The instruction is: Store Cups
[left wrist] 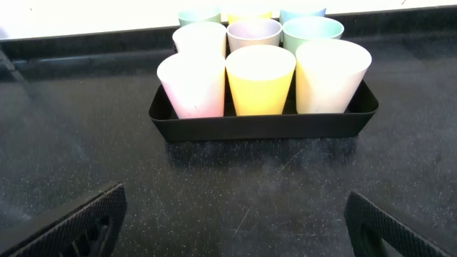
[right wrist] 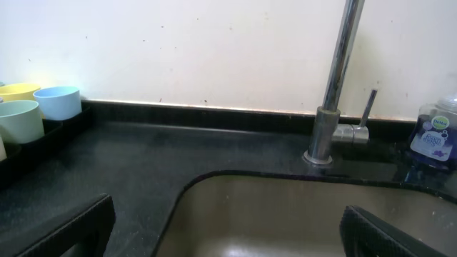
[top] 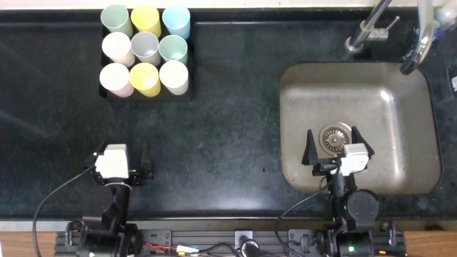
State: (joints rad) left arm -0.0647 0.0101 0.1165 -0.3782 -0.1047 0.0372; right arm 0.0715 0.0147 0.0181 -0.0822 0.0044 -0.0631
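A black tray (top: 190, 70) at the back left of the dark worktop holds several pastel cups (top: 146, 48) standing upright in rows: pink, yellow, cream, green, grey and blue. From the left wrist view the tray (left wrist: 257, 127) stands straight ahead with a pink cup (left wrist: 191, 86), a yellow cup (left wrist: 260, 80) and a cream cup (left wrist: 331, 75) in its nearest row. My left gripper (top: 121, 158) hovers near the front edge, well short of the tray, open and empty. Over the sink's front part my right gripper (top: 335, 144) is open and empty as well.
A steel sink (top: 400, 100) takes up the right side, with a drain (top: 335, 137) near my right gripper. A tap (right wrist: 335, 86) stands behind it, and a blue soap bottle (right wrist: 437, 134) sits at the far right. Bare worktop (top: 228, 135) lies between tray and sink.
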